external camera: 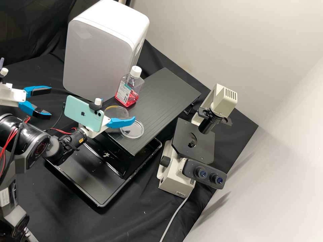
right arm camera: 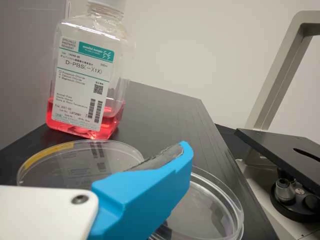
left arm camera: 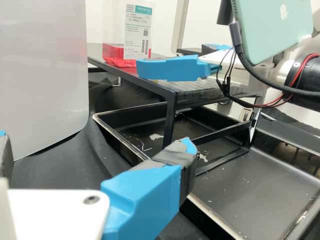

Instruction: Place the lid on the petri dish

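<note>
Right wrist view: right gripper (external camera: 123, 116) is hanging by the lid (right arm camera: 75, 160), grasp impossible to tell; off-centre, lid's risking tilting on petri dish (right arm camera: 220, 200).

The right gripper (right arm camera: 170, 165) covers the place where lid (right arm camera: 65, 160) and dish (right arm camera: 220, 205) come nearest, so whether they touch or overlap cannot be told, nor whether it grips the lid. The dish's near rim runs off the picture's edge. The bottle's (right arm camera: 87, 85) cap is cropped in both wrist views. Part of the tray (external camera: 97, 181) lies hidden under the shelf (external camera: 161, 97). The white box (external camera: 104, 47) hides the worktop (external camera: 141, 211) behind it. The microscope's (external camera: 195, 151) cable runs off the high view's edge, and the left gripper's (external camera: 50, 101) arm is cut off at another.
</note>
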Available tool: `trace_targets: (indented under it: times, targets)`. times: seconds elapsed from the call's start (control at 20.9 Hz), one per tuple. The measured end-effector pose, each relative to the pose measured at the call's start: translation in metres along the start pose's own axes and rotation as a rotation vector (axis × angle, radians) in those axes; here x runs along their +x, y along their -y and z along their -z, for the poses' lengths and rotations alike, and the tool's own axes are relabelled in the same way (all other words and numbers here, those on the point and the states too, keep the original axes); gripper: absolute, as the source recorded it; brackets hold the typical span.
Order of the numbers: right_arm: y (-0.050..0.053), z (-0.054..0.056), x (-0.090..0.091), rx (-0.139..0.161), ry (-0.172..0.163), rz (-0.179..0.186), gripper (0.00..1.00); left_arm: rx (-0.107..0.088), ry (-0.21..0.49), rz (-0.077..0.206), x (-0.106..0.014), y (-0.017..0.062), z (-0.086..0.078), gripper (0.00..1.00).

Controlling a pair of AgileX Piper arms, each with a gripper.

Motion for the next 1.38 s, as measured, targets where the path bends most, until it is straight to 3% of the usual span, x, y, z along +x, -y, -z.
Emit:
trace_targets:
  times: [0.53, 1.0, 1.38]
  targets:
    - [0.0, 0.0, -0.001, 0.0, 0.002, 0.0, 1.0, -0.003, -0.007, -0.003, 0.0, -0.0003, 0.001, 1.0]
    - [-0.002, -0.004, -0.02, -0.004, 0.008, 0.007, 1.0, -0.007, -0.016, -0.007, 0.0, -0.0006, 0.001, 1.0]
    - [-0.003, -0.008, -0.021, -0.006, 0.023, -0.003, 1.0, -0.007, -0.016, -0.007, 0.0, -0.0006, 0.001, 1.0]
